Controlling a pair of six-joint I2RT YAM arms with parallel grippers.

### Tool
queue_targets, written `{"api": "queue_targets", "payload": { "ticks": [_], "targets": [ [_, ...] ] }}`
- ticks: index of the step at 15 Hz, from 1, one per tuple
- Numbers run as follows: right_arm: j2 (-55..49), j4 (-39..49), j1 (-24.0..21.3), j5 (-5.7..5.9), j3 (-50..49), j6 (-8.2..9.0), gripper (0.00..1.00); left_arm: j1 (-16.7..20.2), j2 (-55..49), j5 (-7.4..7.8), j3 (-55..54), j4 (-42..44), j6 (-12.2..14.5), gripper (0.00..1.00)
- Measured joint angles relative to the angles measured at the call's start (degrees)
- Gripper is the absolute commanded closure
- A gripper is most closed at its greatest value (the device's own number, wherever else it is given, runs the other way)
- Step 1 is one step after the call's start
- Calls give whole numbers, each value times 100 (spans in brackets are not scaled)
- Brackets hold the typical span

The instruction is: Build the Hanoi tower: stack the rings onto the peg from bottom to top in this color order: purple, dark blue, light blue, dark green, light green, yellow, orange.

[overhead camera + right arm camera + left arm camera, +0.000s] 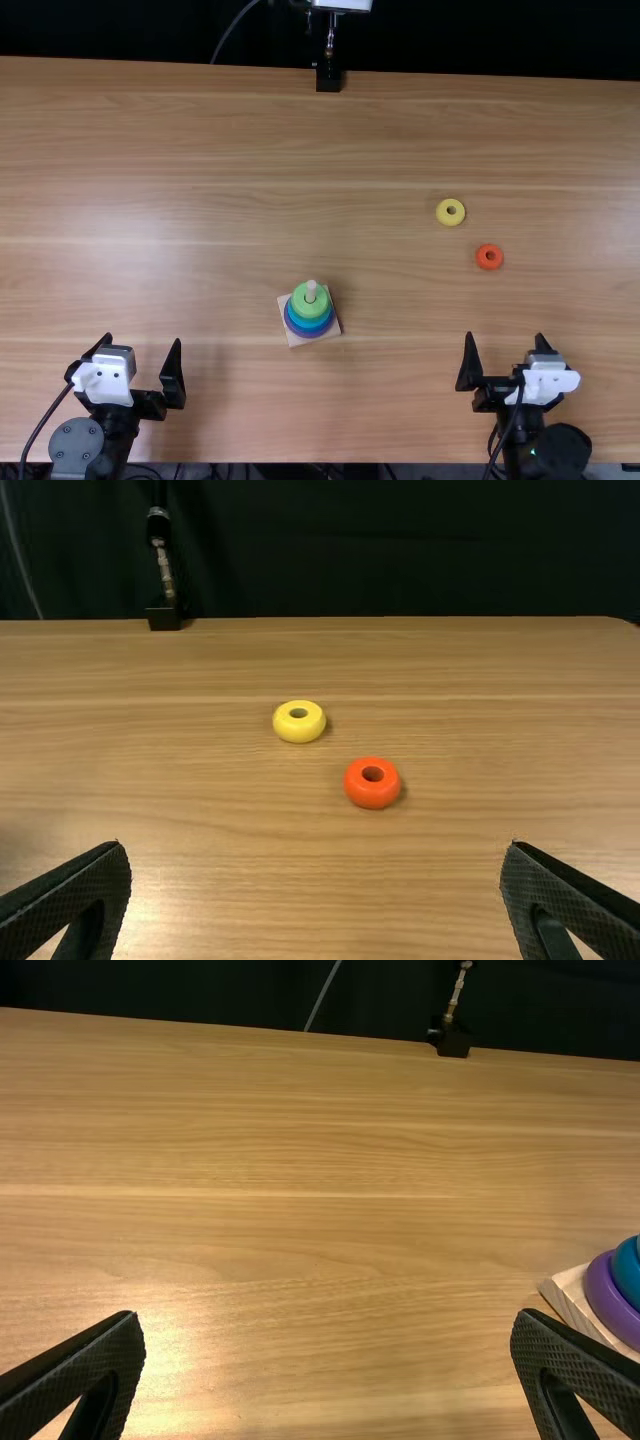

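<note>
left gripper: fingers spread
right gripper: fingers spread
peg: light green ring topmost
yellow ring: peg's 2 o'clock
orange ring: yellow's 5 o'clock

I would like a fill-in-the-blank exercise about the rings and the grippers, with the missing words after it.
1. The orange ring and the ____ ring lie loose on the table.
2. The topmost ring around the peg is light ____.
3. Both loose rings are closer to the ____ gripper than to the left gripper.
Missing words: yellow; green; right.
</note>
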Motion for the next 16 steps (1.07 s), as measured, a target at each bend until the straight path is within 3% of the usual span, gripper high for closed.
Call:
{"api": "queue_targets", "payload": {
  "ticks": [3, 8, 12, 16],
  "targets": [
    [310, -76, -85, 2, 822, -4, 0, 0, 0, 2, 0, 4, 0, 0],
    [3665, -343, -94, 0, 3956, 7, 0, 0, 0, 0, -2, 0, 0, 0],
    [6736, -2382, -28, 22, 5687, 15, 0, 0, 0, 0, 0, 4, 0, 0],
    [8802, -3025, 452, 39, 7272, 37, 0, 2, 0, 0, -2, 2, -2, 0]
  ]
}}
